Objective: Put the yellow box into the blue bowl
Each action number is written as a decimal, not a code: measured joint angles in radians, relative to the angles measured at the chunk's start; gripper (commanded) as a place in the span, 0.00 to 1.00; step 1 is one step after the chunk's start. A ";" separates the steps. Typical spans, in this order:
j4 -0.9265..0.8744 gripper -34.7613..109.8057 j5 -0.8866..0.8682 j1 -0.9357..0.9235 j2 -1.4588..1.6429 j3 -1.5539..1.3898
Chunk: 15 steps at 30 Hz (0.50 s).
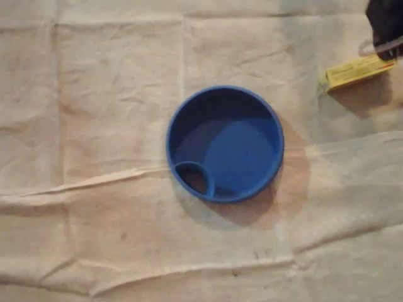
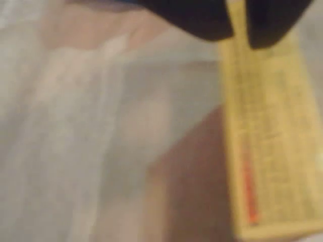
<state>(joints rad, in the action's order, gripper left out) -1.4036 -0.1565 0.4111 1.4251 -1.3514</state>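
Note:
The yellow box (image 1: 356, 72) hangs tilted at the upper right of the overhead view and casts a shadow on the cloth below it. My black gripper (image 1: 382, 53) is shut on the box's right end, at the picture's top right corner. The blurred wrist view has the yellow box (image 2: 272, 141) running down the right side, its top edge pinched between my gripper's (image 2: 239, 27) two dark fingers. The blue bowl (image 1: 233, 145) sits in the middle of the overhead view, left of and below the box. Nothing is in it, and it has a small round pocket at its lower left rim.
A wrinkled beige cloth (image 1: 94, 126) covers the whole table, with folds and seams running across it below the bowl. Open cloth lies between the box and the bowl.

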 measured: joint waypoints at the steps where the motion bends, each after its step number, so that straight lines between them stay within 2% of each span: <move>1: 0.000 0.29 0.000 0.000 -0.005 0.002; 7: 0.000 0.38 0.000 0.051 -0.006 0.003; 15: -0.011 0.39 0.000 0.060 -0.006 0.003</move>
<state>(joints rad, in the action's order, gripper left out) -1.4143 -0.1565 0.4709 1.4189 -1.3484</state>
